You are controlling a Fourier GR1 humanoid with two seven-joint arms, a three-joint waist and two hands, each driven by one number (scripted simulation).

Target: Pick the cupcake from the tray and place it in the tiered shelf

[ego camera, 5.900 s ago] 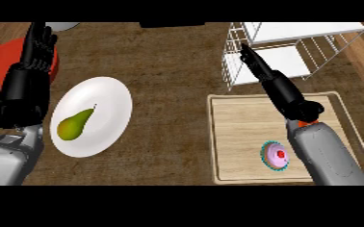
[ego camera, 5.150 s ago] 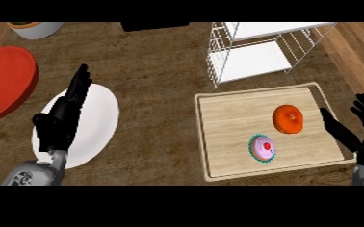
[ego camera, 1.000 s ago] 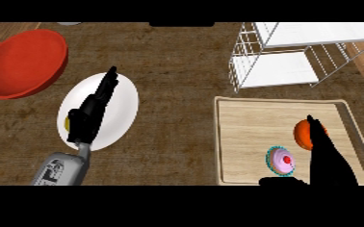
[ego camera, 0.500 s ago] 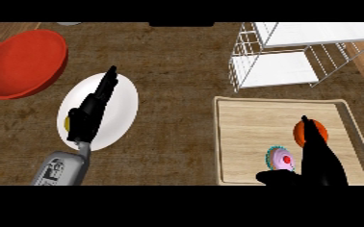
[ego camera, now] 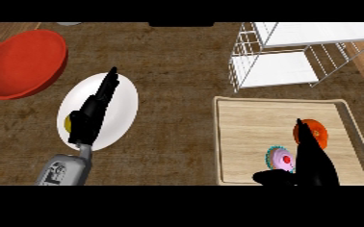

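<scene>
The cupcake (ego camera: 279, 157), pink-topped with a red centre and teal wrapper, sits on the wooden tray (ego camera: 256, 125) near its front edge. My right hand (ego camera: 311, 161) hangs over it, fingers straight and pointing away from me, thumb spread out to the left below the cupcake; part of the cupcake is hidden by the hand. The white wire tiered shelf (ego camera: 284, 57) stands behind the tray at the upper right. My left hand (ego camera: 92, 113) rests open over a white plate, fingers straight.
An orange round fruit (ego camera: 316, 132) lies on the tray just behind my right hand. The white plate (ego camera: 124, 101) holds a yellowish fruit (ego camera: 68, 123), mostly hidden by my left hand. A red bowl (ego camera: 28, 60) stands at the far left.
My right hand has hardly moved over the cupcake, with the thumb still spread out on its near side. The left hand stays still over the plate.
</scene>
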